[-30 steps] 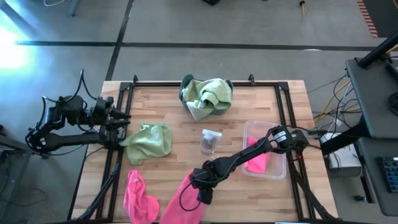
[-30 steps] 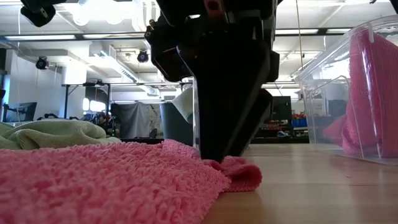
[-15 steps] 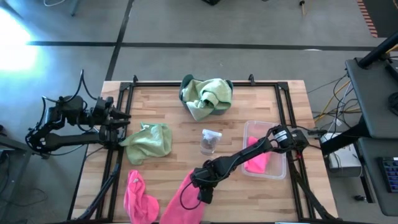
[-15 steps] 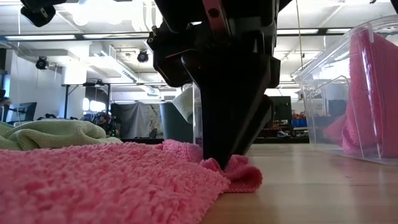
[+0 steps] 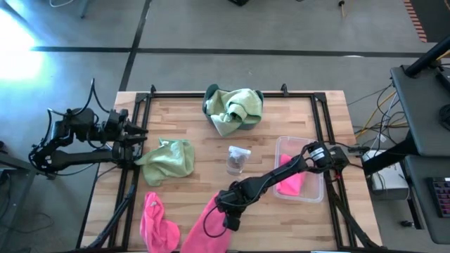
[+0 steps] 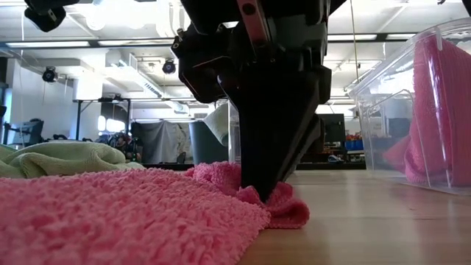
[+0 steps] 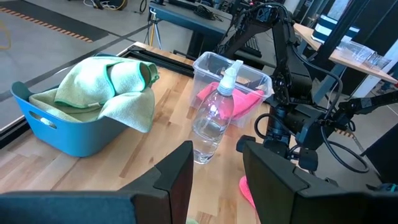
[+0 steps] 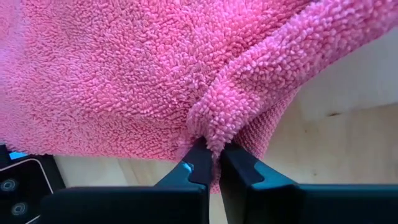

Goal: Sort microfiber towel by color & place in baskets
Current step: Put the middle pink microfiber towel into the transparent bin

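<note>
A slatted wood table [image 5: 204,126] stands in a workshop with grey floor. The right gripper [image 5: 226,222] is down at the table's front, its jaws pinched tight on a fold of a pink towel [image 5: 206,228], the cloth bunched between its fingers [image 8: 199,163]. The pick looks made; next comes a lift and carry to the clear basket [image 5: 316,190], well apart to its right, which already holds pink. The left gripper [image 5: 140,137] waits part-open, empty, beside a green towel [image 5: 169,160].

Pink towel [image 5: 211,226], green towel [image 5: 169,159], teal basket [image 7: 59,127] (opaque), clear basket [image 5: 313,190].
</note>
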Robot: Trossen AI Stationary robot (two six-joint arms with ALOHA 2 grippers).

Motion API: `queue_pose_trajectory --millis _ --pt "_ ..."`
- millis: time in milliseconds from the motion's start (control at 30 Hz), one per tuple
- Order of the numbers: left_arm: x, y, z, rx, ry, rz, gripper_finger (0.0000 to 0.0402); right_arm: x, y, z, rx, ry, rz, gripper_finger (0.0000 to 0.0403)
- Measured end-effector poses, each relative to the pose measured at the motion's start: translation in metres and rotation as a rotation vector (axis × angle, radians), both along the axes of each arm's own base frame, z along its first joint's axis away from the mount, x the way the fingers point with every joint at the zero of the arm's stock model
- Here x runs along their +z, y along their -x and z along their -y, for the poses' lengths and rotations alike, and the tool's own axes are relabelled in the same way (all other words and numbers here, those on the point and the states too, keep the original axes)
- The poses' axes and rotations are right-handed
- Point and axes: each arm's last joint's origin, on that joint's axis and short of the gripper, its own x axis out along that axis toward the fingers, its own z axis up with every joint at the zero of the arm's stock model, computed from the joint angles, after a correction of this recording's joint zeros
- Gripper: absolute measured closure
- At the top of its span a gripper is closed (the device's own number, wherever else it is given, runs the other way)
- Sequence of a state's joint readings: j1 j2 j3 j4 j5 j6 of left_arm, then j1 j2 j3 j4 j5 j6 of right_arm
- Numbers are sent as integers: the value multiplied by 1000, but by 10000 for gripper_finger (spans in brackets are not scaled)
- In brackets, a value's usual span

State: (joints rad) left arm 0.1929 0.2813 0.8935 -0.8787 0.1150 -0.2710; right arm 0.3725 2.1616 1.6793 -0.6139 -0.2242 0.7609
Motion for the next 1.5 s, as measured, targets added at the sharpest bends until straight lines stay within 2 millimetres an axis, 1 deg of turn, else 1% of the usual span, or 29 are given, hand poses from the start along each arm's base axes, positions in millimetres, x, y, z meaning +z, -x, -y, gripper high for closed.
queue_pose_trajectory --millis 67,167,367,567,767,900,1000,1067,1200,1400,1500 --pt "0 0 0 0 0 0 276 2 -1 0 -1 0 5 392" --pt "0 0 0 0 0 0 276 11 -6 -2 -3 -6 34 393" --pt "0 0 0 1 0 0 276 41 -12 -4 44 12 85 393" --pt "0 0 0 1 0 -1 276 84 -5 3 59 188 44 393" --pt "-1 0 0 0 0 -7 276 139 7 13 6 364 50 393" --pt "-1 0 0 -6 -19 -15 276 172 21 22 -20 500 21 393" --pt "-1 0 0 -7 -24 -16 276 190 37 31 -70 573 -7 393" --pt "-2 1 0 -9 -32 -17 276 200 49 36 -92 568 1 393" --pt "-2 1 0 -14 -48 -18 276 228 74 46 -159 540 54 394" --pt "-2 1 0 -15 -52 -18 276 263 115 64 -281 558 152 394" --pt "-2 1 0 -13 -50 -18 276 275 138 74 -319 570 191 394"
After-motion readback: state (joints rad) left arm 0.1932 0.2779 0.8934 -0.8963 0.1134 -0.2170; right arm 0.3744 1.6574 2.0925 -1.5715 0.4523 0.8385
